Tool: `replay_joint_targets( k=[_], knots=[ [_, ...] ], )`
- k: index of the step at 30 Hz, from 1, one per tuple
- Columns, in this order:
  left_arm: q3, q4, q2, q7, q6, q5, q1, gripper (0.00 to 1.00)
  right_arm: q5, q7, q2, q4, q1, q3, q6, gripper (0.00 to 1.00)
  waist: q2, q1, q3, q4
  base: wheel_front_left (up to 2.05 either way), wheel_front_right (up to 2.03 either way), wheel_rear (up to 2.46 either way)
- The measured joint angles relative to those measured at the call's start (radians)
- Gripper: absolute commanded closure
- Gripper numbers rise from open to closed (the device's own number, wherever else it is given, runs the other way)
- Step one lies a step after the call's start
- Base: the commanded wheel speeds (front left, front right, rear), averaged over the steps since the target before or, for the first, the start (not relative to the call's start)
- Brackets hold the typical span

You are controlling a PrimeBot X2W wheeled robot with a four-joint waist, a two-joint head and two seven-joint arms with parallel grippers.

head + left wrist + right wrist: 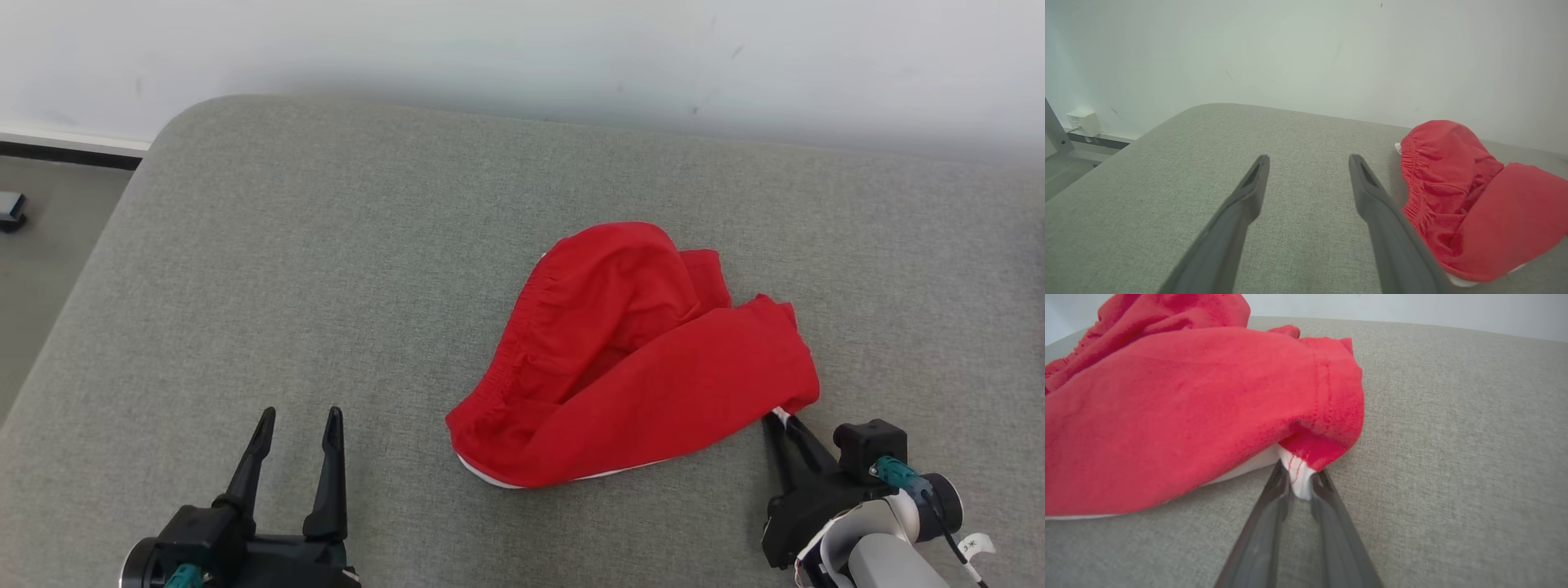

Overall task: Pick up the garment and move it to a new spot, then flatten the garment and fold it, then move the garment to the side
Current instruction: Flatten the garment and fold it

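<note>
The garment (637, 359) is a pair of red shorts with a white lining, crumpled in a heap on the grey cushion, its elastic waistband facing left. In the left wrist view the garment (1470, 200) lies to the right of my fingers. My right gripper (780, 420) is at the heap's lower right corner. Seen from the right wrist, that gripper (1300, 477) is shut on the white-and-red corner of the garment (1167, 412). My left gripper (298, 425) stands open at the lower left, well clear of the cloth, and its fingers (1308, 163) hold nothing.
The grey cushion (326, 245) has a rounded far-left corner and drops to the floor (49, 237) on the left. A pale wall (522, 49) runs behind it. A small white box (1084, 121) sits at the wall's base.
</note>
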Motion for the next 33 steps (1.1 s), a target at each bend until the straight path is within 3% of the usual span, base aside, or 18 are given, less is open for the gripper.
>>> replay_joint_targets(
  k=[7,17,26,27,28,33],
  knots=[
    [0.011,0.002,-0.003,0.0,0.0,0.003,0.015,0.0,0.02,0.0,-0.01,-0.117,0.059,0.001,0.0,1.0,0.0,-0.0001,-0.018,-0.03,0.0,0.0,0.0],
    [0.012,0.0,-0.004,0.0,0.0,0.009,0.032,0.0,0.045,0.002,-0.09,-0.312,0.227,0.025,0.0,1.0,0.0,-0.0001,-0.053,-0.104,0.0,0.0,0.0],
    [0.013,-0.001,-0.004,0.0,0.0,0.011,0.039,0.0,0.073,0.098,-0.123,-0.465,0.369,-0.011,0.0,1.0,0.0,-0.0002,-0.072,-0.149,0.0,0.0,0.0],
    [0.015,-0.001,-0.003,0.0,0.0,0.011,0.04,0.0,0.078,0.108,-0.122,-0.473,0.379,-0.014,0.0,0.57,-0.0001,-0.0002,-0.074,-0.151,0.0,0.0,0.0],
    [0.016,-0.001,-0.003,0.0,0.0,0.011,0.04,0.0,0.078,0.11,-0.122,-0.479,0.387,-0.017,0.0,0.0,0.0,-0.0002,-0.076,-0.153,0.0,0.0,0.0],
    [0.02,0.001,0.001,0.0,0.0,0.011,0.056,0.0,0.07,0.1,-0.1,-0.512,0.4,-0.045,0.0,0.0,-0.0001,-0.0003,-0.091,-0.161,0.0,0.0,0.0]
  ],
)
